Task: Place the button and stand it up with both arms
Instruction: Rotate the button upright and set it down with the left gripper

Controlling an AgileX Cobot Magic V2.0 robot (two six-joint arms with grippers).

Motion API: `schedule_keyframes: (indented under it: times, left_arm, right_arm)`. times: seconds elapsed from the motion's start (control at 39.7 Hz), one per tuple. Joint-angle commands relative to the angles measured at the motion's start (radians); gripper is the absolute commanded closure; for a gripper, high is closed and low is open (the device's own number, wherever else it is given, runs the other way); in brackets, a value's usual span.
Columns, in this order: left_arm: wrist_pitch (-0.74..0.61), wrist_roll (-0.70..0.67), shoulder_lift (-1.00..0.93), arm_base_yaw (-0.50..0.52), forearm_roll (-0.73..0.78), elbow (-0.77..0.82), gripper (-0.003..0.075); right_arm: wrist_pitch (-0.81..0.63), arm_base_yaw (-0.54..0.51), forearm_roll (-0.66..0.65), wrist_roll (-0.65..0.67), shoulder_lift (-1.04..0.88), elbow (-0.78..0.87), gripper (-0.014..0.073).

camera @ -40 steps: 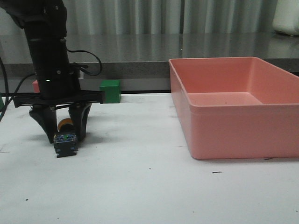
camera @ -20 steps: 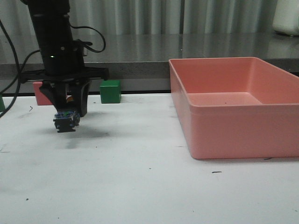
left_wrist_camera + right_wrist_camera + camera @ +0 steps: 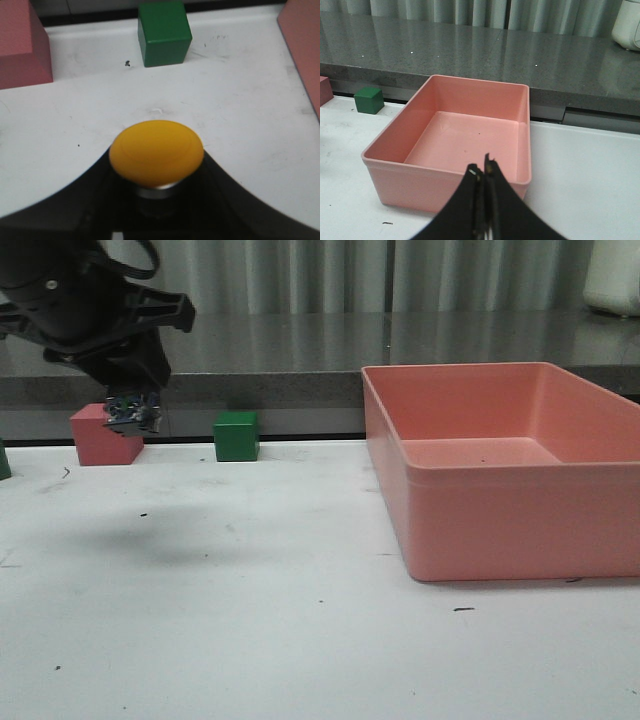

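The worktop (image 3: 300, 640) is the biggest thing before me: a pale, matt, scuffed surface with small dark specks, flat enough for a small part to stand on.

On its right side sits the pink bin (image 3: 500, 500), a smooth plastic rectangle with thick rounded rims and nothing in it. I judge it to be where the part is meant to go, so its open top faces up and within reach of both arms.

My left arm (image 3: 85, 300) is black, jointed and cabled, raised well above the worktop on the left. At the back edge rest a pink block (image 3: 100, 435) and a green cube (image 3: 236, 435), both plain, hard-edged and matt, well apart from the bin.

My right gripper (image 3: 484, 172) hangs in front of the bin with its dark tapering fingers pressed together and nothing between them, waiting, I judge, to help set the part upright.

My left gripper (image 3: 130, 412) is clamped on the button (image 3: 156, 150), which I hold in the air on the left, clear of the surface. Its glossy yellow domed cap points up toward my wrist, with a pale metallic-looking collar beneath it; the blocky dark body sticks out past my fingertips.
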Motion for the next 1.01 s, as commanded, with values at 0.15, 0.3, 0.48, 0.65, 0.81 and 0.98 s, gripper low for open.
schedule_keyframes:
  times: [0.15, 0.3, 0.48, 0.65, 0.81, 0.98]
  left_arm:
    - [-0.69, 0.032, -0.243, 0.009, 0.091, 0.399, 0.0552]
    - [-0.933, 0.08, -0.235, 0.013, 0.092, 0.537, 0.0552]
    - [-1.122, 0.08, -0.17, 0.016, 0.079, 0.59, 0.0552]
    - [-1.173, 0.08, -0.058, 0.039, 0.079, 0.59, 0.0552]
    - [-1.354, 0.08, 0.018, 0.046, 0.075, 0.605, 0.0552]
    - [-1.438, 0.08, 0.13, 0.046, 0.042, 0.608, 0.0551]
  right_arm:
    - [-0.091, -0.008, -0.014, -0.005, 0.009, -0.027, 0.0662]
    - [-0.091, -0.008, -0.014, -0.005, 0.009, -0.027, 0.0662]
    - [-0.091, -0.008, -0.014, -0.005, 0.009, -0.027, 0.0662]
    - [-0.091, -0.008, -0.014, -0.005, 0.009, -0.027, 0.0662]
    - [-0.091, -0.008, -0.014, -0.005, 0.009, -0.027, 0.0662]
    - [-0.091, -0.008, -0.014, -0.005, 0.009, -0.027, 0.0662]
